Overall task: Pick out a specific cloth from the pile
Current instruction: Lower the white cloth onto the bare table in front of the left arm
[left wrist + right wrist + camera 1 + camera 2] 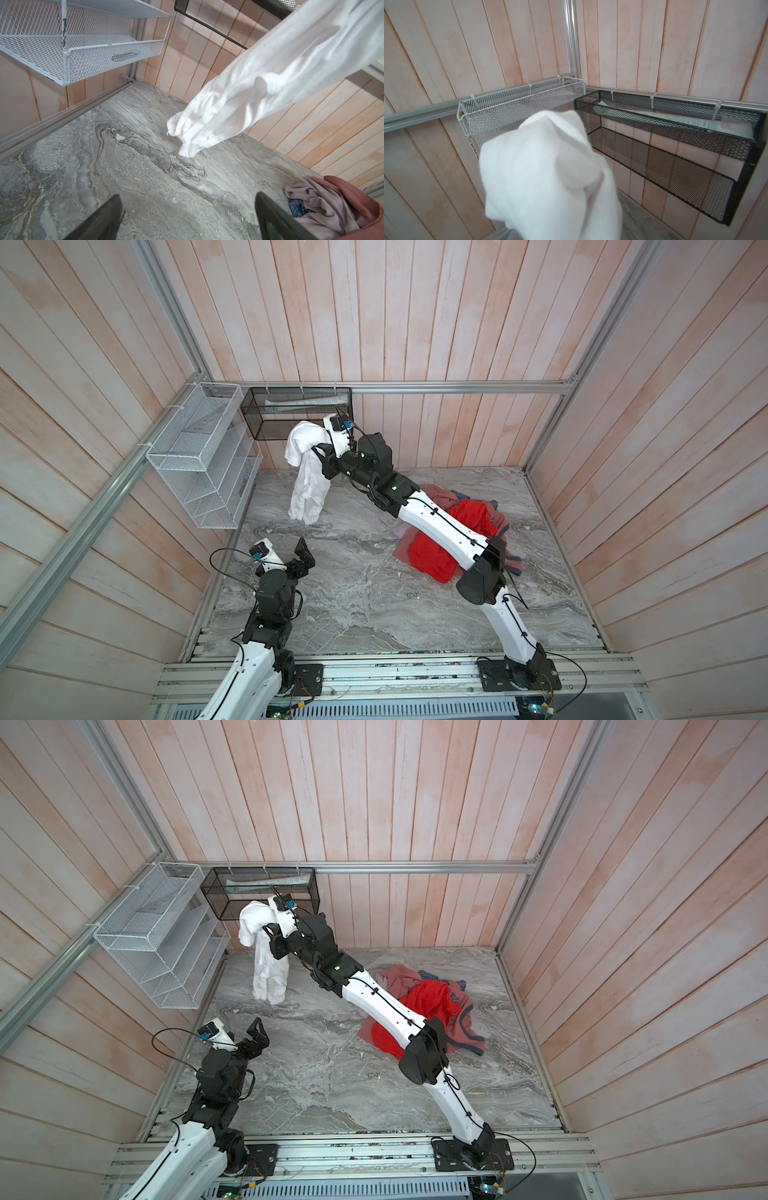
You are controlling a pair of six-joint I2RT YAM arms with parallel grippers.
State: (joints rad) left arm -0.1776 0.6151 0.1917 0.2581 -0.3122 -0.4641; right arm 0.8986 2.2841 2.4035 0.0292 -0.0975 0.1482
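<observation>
Holding the cloth aloft

In both top views the right gripper [321, 451] clamps the cloth [305, 489], which hangs well apart from the pile [432, 556]. Left wrist: the left gripper [187, 222] stands spread, empty. Right wrist: the cloth drapes before a black basket [675, 143].

One white cloth [305, 477], one pile [432, 560] of perhaps four garments, two mesh racks [195, 448] [266, 423], two arms [257, 659] [436, 526]

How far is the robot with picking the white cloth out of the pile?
Done: the white cloth is clear of the pile, which lies apart. In hand: the right gripper is shut on it, holding it raised by the black mesh shelf. Remaining: probably to set it down and release it. The left gripper is open and empty.
</observation>
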